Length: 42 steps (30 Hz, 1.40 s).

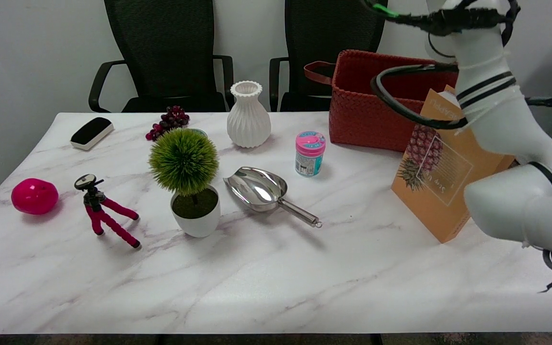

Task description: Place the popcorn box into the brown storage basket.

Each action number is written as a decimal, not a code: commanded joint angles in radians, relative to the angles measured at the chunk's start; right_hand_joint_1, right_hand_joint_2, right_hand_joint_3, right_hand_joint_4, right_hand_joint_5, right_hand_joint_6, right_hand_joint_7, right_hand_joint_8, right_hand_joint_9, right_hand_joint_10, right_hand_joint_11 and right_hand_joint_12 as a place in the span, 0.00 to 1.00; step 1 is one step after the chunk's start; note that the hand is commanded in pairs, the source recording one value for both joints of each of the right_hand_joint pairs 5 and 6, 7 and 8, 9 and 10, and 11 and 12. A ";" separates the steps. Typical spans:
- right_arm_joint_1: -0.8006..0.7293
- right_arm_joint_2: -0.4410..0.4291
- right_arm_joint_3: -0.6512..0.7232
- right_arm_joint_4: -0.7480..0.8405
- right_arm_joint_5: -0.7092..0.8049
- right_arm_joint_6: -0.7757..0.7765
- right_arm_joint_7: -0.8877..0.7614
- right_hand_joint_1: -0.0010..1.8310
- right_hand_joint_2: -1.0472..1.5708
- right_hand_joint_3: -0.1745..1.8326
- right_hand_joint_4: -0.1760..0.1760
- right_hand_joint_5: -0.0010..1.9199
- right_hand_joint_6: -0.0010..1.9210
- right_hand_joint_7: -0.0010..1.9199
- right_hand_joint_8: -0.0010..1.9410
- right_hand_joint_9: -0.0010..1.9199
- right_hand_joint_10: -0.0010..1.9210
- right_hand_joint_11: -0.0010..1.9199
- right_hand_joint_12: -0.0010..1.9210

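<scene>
The brown woven storage basket (367, 112) with strap handles stands at the table's back right. Neither the popcorn box nor my right hand appears in the head view. Only my right arm (494, 120) shows, rising from the lower right, crossing in front of the basket's right part and leaving the picture at the top edge. Black and green cables loop around it. What lies inside the basket is hidden from here.
An orange box with a pineapple print (436, 177) stands tilted beside the arm, in front of the basket. A pink-lidded jar (310, 153), metal scoop (264, 191), white vase (248, 115), potted plant (187, 179), grapes (168, 120), tripod (103, 211) and pink ball (34, 195) fill the middle and left.
</scene>
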 commanded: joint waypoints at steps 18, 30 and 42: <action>0.400 -0.061 -0.059 -0.703 -0.115 0.043 -0.038 0.58 0.52 0.47 0.50 0.42 0.42 0.77 0.76 0.59 0.59 0.88 0.88; 0.464 -0.084 -0.060 -0.854 -0.196 0.052 -0.041 0.58 0.53 0.48 0.50 0.43 0.43 0.78 0.77 0.60 0.60 0.88 0.88; 0.478 -0.132 -0.067 -0.956 -0.311 0.011 -0.043 0.57 0.54 0.48 0.50 0.43 0.43 0.79 0.78 0.61 0.61 0.88 0.88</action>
